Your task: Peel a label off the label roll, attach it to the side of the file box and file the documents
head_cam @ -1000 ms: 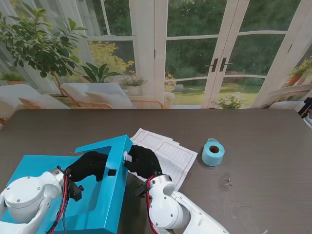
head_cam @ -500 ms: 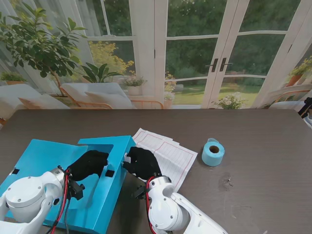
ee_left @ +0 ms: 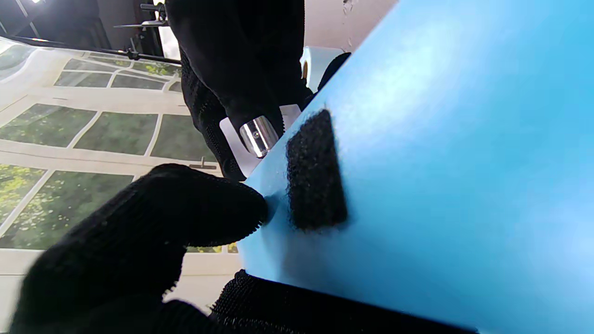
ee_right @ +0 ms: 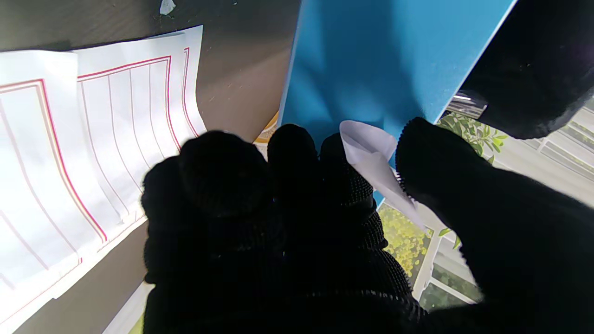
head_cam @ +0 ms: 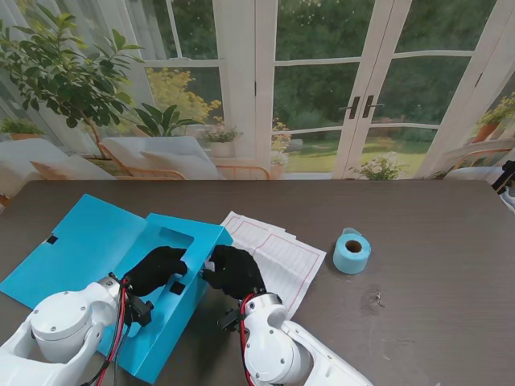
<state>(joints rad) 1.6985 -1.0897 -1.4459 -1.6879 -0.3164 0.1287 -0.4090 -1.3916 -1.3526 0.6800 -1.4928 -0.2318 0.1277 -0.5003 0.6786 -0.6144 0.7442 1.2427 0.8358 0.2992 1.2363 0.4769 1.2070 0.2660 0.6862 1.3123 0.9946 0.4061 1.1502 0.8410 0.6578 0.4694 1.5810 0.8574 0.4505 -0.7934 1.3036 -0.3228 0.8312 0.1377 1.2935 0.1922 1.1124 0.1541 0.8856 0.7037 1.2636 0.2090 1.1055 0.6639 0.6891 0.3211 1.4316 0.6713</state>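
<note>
The blue file box (head_cam: pixel 88 241) lies open on the table's left side, its lid spread away to the far left. My left hand (head_cam: pixel 157 269) is shut on the box's side wall (ee_left: pixel 441 139) beside a black velcro patch (ee_left: pixel 315 169), thumb (ee_left: pixel 185 208) on the edge. My right hand (head_cam: pixel 235 270) pinches a small white label (ee_right: pixel 371 162) between thumb and fingers, right against the outside of that blue wall (ee_right: pixel 371 60). The label (head_cam: pixel 211 264) shows as a white speck between both hands. The blue label roll (head_cam: pixel 352 251) stands to the right. The red-lined documents (head_cam: pixel 278 253) lie under my right hand.
Dark table (head_cam: pixel 434 322) runs to the right, with a small scrap (head_cam: pixel 375 301) near the roll. The box lid's far corner reaches toward the table's left edge. Windows and plants stand behind the table.
The file box has swung and its lid has opened farther away to the left. Both hands stayed at the box's right wall, the right hand still holding the label.
</note>
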